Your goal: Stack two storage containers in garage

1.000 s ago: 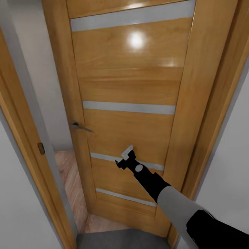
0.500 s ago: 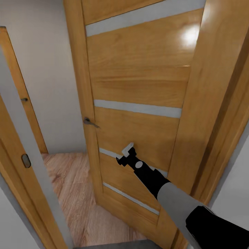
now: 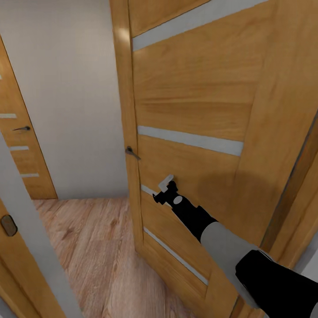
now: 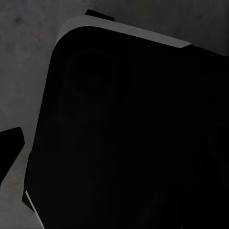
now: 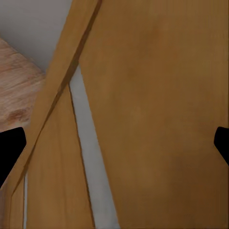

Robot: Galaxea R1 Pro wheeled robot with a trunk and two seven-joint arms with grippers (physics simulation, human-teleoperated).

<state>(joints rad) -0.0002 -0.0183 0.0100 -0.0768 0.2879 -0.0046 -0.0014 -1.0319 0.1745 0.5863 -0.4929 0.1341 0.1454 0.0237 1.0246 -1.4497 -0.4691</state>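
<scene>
Head view: right gripper [image 3: 164, 191] pressed against orange-wood door [image 3: 198, 110], fingers spread, holding nothing. Door stood ajar; light wood-plank flooring [image 3: 92, 247] beyond. Left gripper's finger state unclear. Containers unseen.

1. The head view is evenly and softly lit; no lamp is visible, and the render looks slightly smeared, with soft edges.
2. The door [image 3: 198, 132] has a glossy sheen; a faint pale glare sits on its edge, high above the right gripper [image 3: 164, 189].
3. A broad, soft shadow darkens the door panel to the right of the gripper and arm, deepening toward the frame.
4. Straight lines lean and fan outward near the picture edges, a wide-angle stretch.
5. The wood floor [image 3: 97, 247], left of and below the gripper, is moderately bright, its grain blurred.
6. The left wrist view is very dim, nearly black, with faint grey mottling.
7. The right wrist view is rather dim, flat and blurry; the close-up wood lacks fine grain.
</scene>
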